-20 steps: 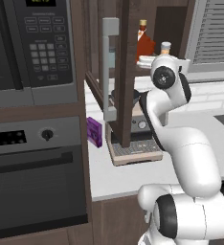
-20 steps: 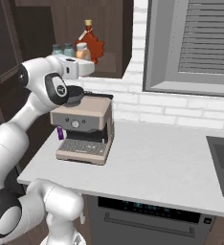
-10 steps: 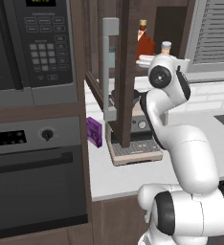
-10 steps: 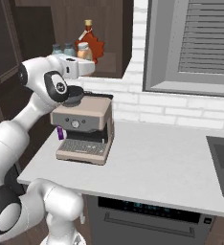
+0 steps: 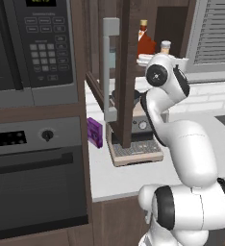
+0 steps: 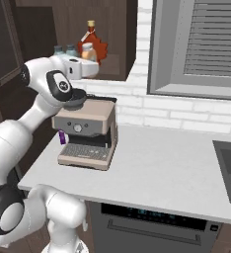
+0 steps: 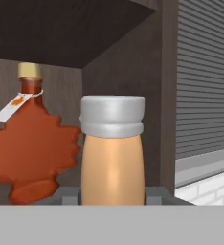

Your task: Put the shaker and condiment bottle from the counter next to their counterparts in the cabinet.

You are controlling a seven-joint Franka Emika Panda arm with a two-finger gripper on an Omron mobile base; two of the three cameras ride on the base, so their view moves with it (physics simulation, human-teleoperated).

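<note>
Arm reached slightly further into cabinet (image 6: 118, 44) since earlier frame. Gripper (image 7: 112, 198) fingers pinch condiment bottle (image 7: 112, 150) upright, beside red maple-leaf bottle (image 7: 30, 146).

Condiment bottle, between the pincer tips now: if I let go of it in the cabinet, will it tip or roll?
The condiment bottle looks upright and straight-sided, so it would probably stand, though it is tall for its width and a nudge could tip it. Its smooth round body would likely roll if it fell toward the maple-leaf bottle.
</note>
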